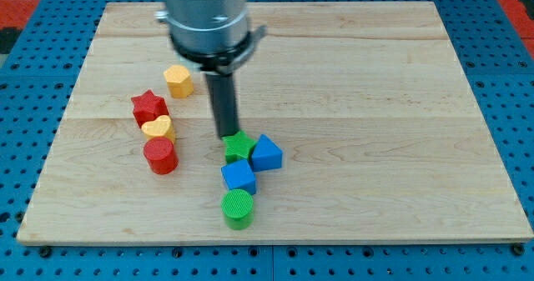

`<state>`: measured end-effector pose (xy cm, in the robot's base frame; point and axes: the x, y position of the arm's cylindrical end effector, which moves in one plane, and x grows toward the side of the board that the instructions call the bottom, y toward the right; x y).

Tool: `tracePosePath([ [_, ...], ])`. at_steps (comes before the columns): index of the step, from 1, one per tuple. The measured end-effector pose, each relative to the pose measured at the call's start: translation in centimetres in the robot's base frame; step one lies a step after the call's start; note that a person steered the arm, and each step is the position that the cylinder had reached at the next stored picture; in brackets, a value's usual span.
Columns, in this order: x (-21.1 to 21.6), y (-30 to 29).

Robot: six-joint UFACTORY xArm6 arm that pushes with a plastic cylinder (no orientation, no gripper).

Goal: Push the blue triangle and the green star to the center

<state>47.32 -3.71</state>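
The blue triangle (267, 153) sits just below the middle of the wooden board (375, 106). The green star (238, 148) lies right against its left side. My tip (227, 136) stands at the star's upper left edge, touching or nearly touching it. The rod hangs from the grey arm head at the view's top.
A blue cube (239, 177) lies just below the star, with a green cylinder (238, 208) under it. At the left are a yellow hexagon (178, 80), a red star (149, 107), a yellow heart (158, 129) and a red cylinder (160, 156).
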Motion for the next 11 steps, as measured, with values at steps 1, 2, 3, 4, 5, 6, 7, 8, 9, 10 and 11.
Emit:
tracePosePath([
  [1, -0.1, 1.4],
  [2, -0.8, 1.4],
  [3, -1.7, 1.4],
  [4, -4.4, 4.7],
  [5, -1.4, 10.0],
  [6, 1.5, 11.7],
  [7, 5.0, 8.8],
  [8, 6.3, 9.9],
  [9, 8.0, 6.8],
  [10, 5.1, 6.3],
  [11, 5.1, 5.8],
])
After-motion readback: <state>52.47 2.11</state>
